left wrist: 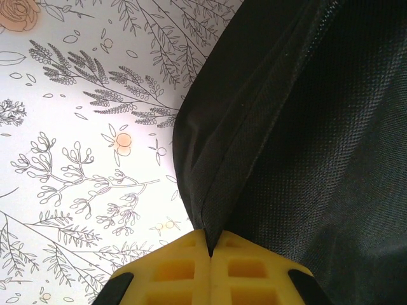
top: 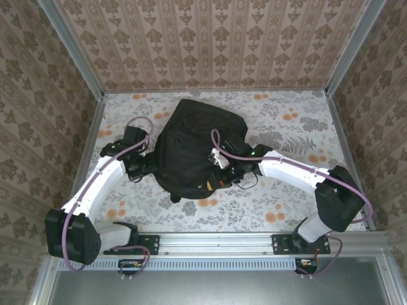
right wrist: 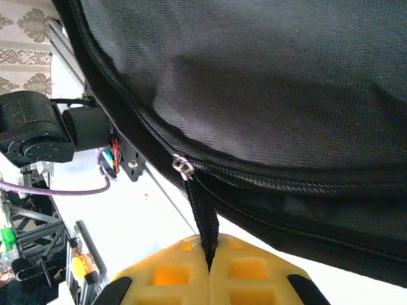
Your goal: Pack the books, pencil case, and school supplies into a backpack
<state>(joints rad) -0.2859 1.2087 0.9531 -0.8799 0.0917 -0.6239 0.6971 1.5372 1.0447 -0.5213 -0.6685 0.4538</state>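
Observation:
The black backpack [top: 194, 146] lies in the middle of the floral table. My left gripper [top: 141, 166] is at its left edge, and the left wrist view has that gripper [left wrist: 210, 249] shut on a fold of the backpack's fabric [left wrist: 267, 140]. My right gripper [top: 222, 171] is at the backpack's near right side. In the right wrist view this gripper [right wrist: 208, 251] is shut on the black zip pull strap [right wrist: 203, 213], which hangs from a small metal slider [right wrist: 182, 167] on the backpack [right wrist: 267, 82]. The books, pencil case and school supplies are out of view.
Patterned walls close the table [top: 286, 121] in at the back and both sides. A metal rail [top: 216, 241] with both arm bases runs along the near edge. Bare floral cloth [left wrist: 82, 127] lies left of the backpack. The left arm's joint [right wrist: 38, 127] shows to the left of the backpack.

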